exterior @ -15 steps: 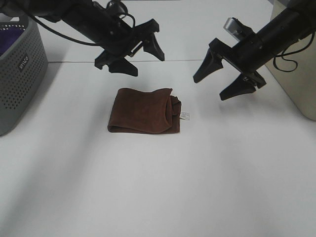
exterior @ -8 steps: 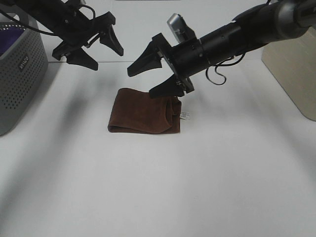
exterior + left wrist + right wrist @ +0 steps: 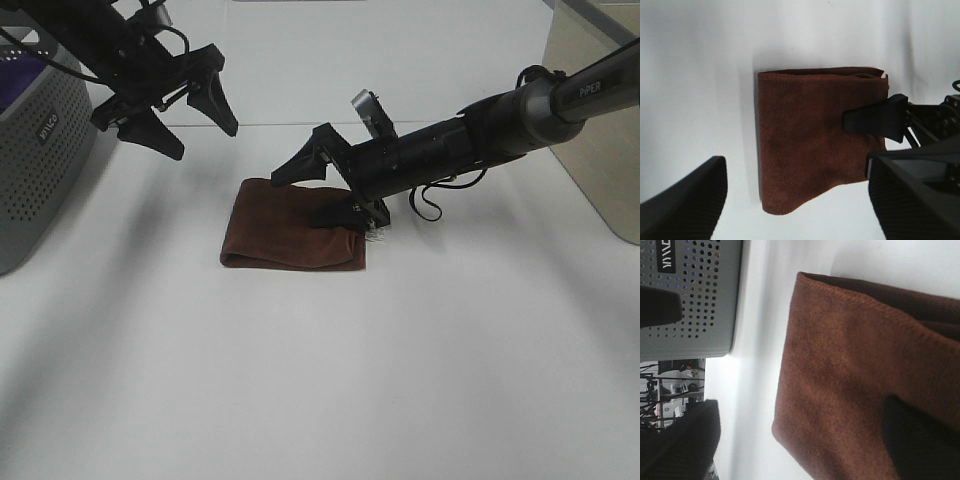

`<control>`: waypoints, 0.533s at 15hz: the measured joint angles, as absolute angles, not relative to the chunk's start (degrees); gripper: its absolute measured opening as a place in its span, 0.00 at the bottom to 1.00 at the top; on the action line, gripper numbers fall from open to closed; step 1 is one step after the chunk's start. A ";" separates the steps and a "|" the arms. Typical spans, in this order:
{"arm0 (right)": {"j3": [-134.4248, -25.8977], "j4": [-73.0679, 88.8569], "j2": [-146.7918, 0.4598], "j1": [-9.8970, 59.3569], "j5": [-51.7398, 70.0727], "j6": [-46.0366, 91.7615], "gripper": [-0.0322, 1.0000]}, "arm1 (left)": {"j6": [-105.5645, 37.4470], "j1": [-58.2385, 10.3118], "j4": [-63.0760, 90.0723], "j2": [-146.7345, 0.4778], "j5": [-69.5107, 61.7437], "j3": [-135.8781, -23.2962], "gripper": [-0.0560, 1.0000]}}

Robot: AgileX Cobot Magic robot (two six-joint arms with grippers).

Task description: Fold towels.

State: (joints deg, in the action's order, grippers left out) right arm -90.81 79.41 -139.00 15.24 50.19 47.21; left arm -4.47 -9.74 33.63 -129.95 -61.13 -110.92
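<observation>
The white tabletop (image 3: 320,380) fills most of the high view. A grey perforated basket (image 3: 40,170) stands at its left edge towards the far left corner, with purple fabric (image 3: 20,75) showing over the rim. A beige cabinet (image 3: 600,130) stands at the right edge near the far right corner. The right arm (image 3: 500,125) stretches low from the right side towards the middle of the table, while the left arm (image 3: 80,30) comes in over the far left corner, above the basket. The towel (image 3: 280,235), a dark reddish-brown cloth, lies folded into a flat rectangle near the middle of the tabletop, a little towards the far edge. Its rounded fold runs along the left side and its layered edges face right. The right gripper (image 3: 296,200) is over the towel's right half with its jaws spread wide. One finger lies on the cloth's upper surface and the other is raised over the towel's far edge, so nothing is pinched between them. The left gripper (image 3: 203,143) hangs above the bare table between the basket and the towel, well clear of the cloth, its jaws also spread and empty. A small white tag (image 3: 377,238) sticks out at the towel's right edge, just under the right gripper.
</observation>
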 joint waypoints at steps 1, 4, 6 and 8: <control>-90.81 79.81 -139.52 15.18 50.25 47.21 0.83 | -4.81 -9.74 33.63 -129.95 -61.94 -110.92 0.76; -90.81 79.35 -139.46 15.18 50.65 47.21 0.83 | -7.68 -9.74 33.35 -129.49 -64.69 -110.92 0.76; -90.81 72.19 -136.42 15.18 50.48 46.18 0.83 | -8.08 -9.74 31.46 -126.74 -65.55 -110.92 0.76; -90.81 63.94 -131.49 15.18 50.53 41.25 0.83 | -8.19 -9.74 28.42 -122.33 -67.15 -110.92 0.76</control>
State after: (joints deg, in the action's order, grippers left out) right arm -90.81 63.94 -131.49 15.18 50.53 41.25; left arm -8.19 -9.74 28.42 -122.33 -67.15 -110.92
